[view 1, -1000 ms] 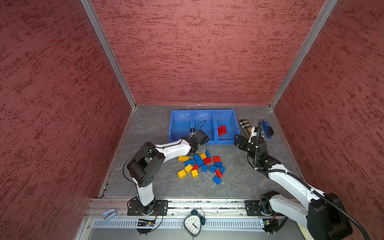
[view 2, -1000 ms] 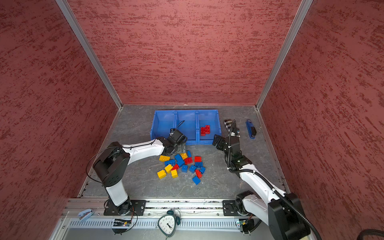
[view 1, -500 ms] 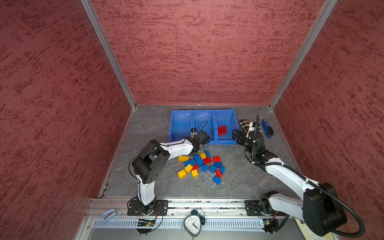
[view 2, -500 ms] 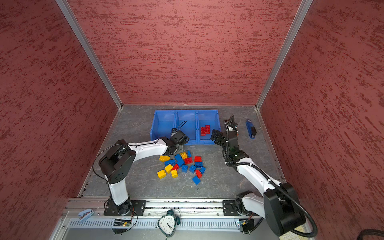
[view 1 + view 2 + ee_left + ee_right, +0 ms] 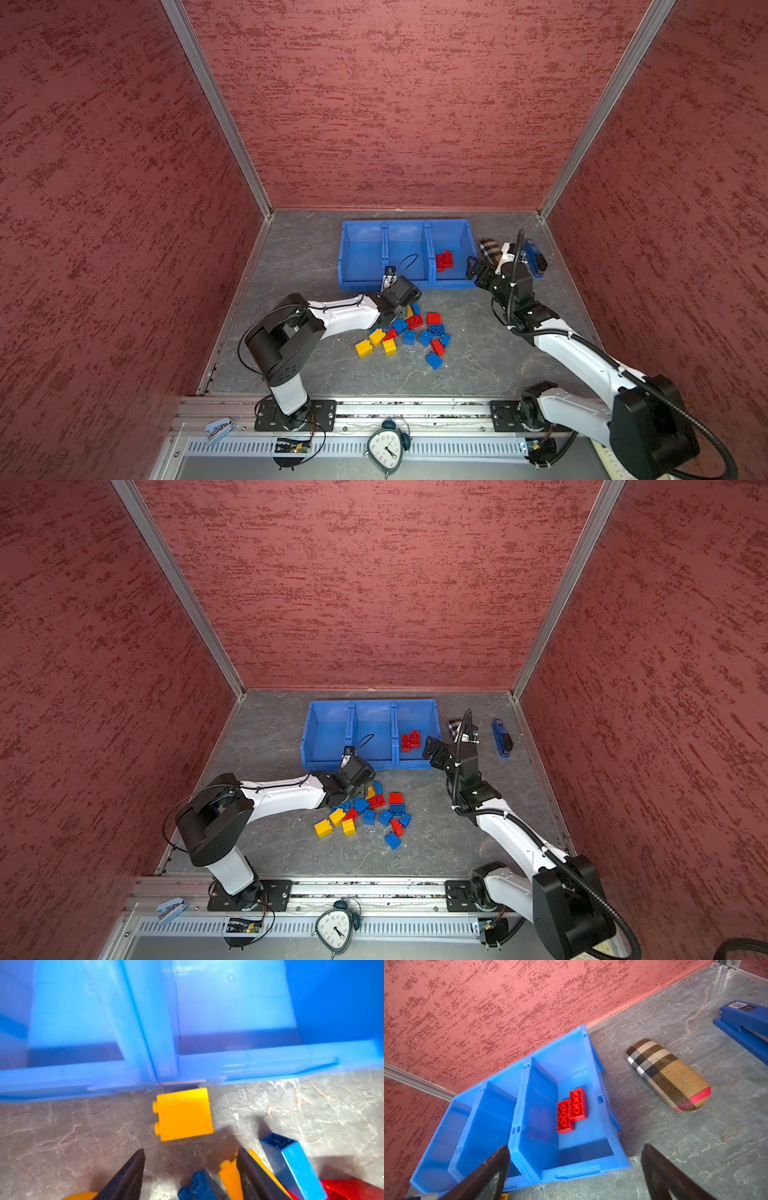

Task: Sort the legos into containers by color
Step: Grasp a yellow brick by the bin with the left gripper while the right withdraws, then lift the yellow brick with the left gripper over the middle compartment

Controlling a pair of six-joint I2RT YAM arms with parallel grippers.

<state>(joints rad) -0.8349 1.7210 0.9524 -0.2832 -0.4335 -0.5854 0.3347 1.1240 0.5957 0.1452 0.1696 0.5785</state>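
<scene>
- Yellow is the colour in play: a yellow brick (image 5: 184,1113) lies on the desk (image 5: 72,1132) straight ahead of the left pincer (image 5: 191,1150), between its tips and the front wall of the containers (image 5: 270,1064).
- That brick rests on its side, with its studs pointing along the bin front rather than up. It looks nearly square, with no clear long axis.
- Left pincer jaws stand partly apart with nothing clamped between the tips. The gap looks wider than the brick, so a short forward reach should straddle it.
- Room is tight: the brick sits just beside the bin wall, below the divider between the left and middle bins. Another yellow brick (image 5: 228,1176) touches one finger, and a blue brick (image 5: 291,1163) stands just outside that finger.
- The remaining legos (image 5: 409,332) are a loose mixed pile on the grey marbled desk, near the left arm.
- Left and middle bins look empty; red bricks (image 5: 571,1109) lie in the right bin.
- Right pincer (image 5: 575,1146) hangs wide and empty at that bin's front edge, well apart from the yellow brick, so the left arm is the nearer one.
- A plaid case (image 5: 668,1075) and a blue stapler (image 5: 745,1024) lie further right, clear of the work.
</scene>
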